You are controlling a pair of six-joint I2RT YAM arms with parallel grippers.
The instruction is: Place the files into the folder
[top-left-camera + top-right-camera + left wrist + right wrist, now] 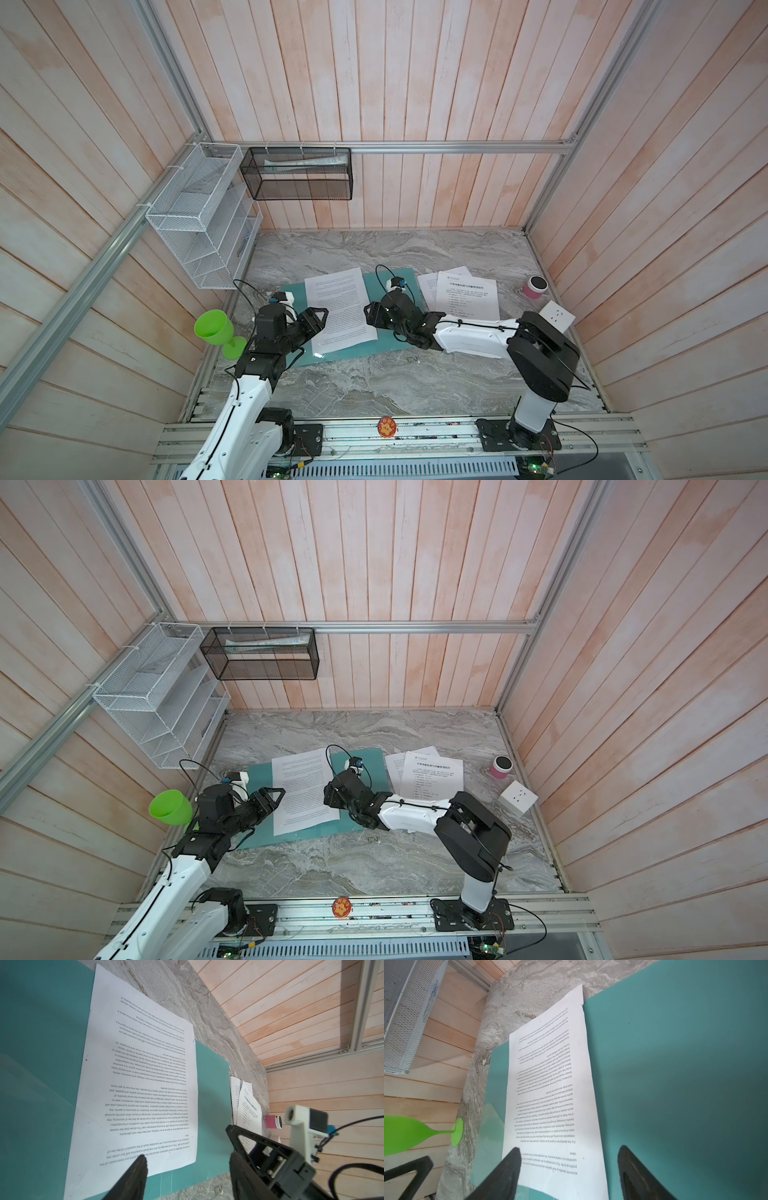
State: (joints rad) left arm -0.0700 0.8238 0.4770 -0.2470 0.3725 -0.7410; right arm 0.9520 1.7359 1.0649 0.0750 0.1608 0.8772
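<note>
Both top views, surface: the grey marbled surface (374, 386) carries the folder near its middle, with slatted wooden walls around it.
White wire rack: the white wire rack (199, 216) hangs on the wall up and to the left of the folder.
Folder: the teal folder (365, 351) lies open and flat between the two arms.
Black mesh basket: the black mesh basket (297, 172) hangs on the back wall, well beyond the folder's far edge.
Printed sheet: one printed sheet (338, 311) lies flat across the folder's middle, a little askew. Its far end juts past the folder's far edge onto the surface.
Loose files: the loose files (465, 295), overlapping white sheets, lie on the surface just right of the folder. The right arm crosses over their near edge.
Left pincer: the left pincer (185, 1144) is spread wide and grips nothing, over the folder at the sheet's left edge. Whether a fingertip touches the paper cannot be told.
Right pincer: the right pincer (569, 1148) is also wide and empty, over the folder. One finger is above the sheet's right edge and the other above bare teal.
Green goblet: the green goblet (212, 330) stands upright, well left of the folder.
Socket cube: the white socket cube (557, 316) sits right of the folder, past the loose files.
Pink can: the pink can (535, 286), black-topped, stands right of the folder, near the cube.
</note>
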